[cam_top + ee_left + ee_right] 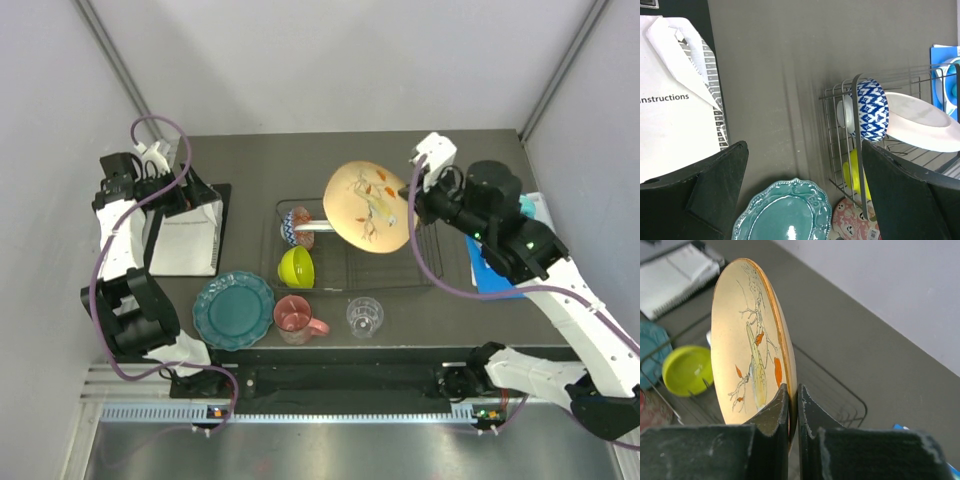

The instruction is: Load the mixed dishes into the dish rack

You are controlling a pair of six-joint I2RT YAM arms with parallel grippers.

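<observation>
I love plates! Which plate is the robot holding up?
The peach floral plate, pinched at its rim by the right gripper over the dish rack. The teal scalloped plate lies flat on the table.

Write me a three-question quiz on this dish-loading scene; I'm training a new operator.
1. True or false: the left gripper is shut on the teal scalloped plate.
2. What does the right gripper hold? A pink ceramic mug; B peach floral plate; C clear glass.
3. Fill in: the lime-green bowl sits ____ the dark wire dish rack.
Key: 1 false; 2 B; 3 inside.
</observation>
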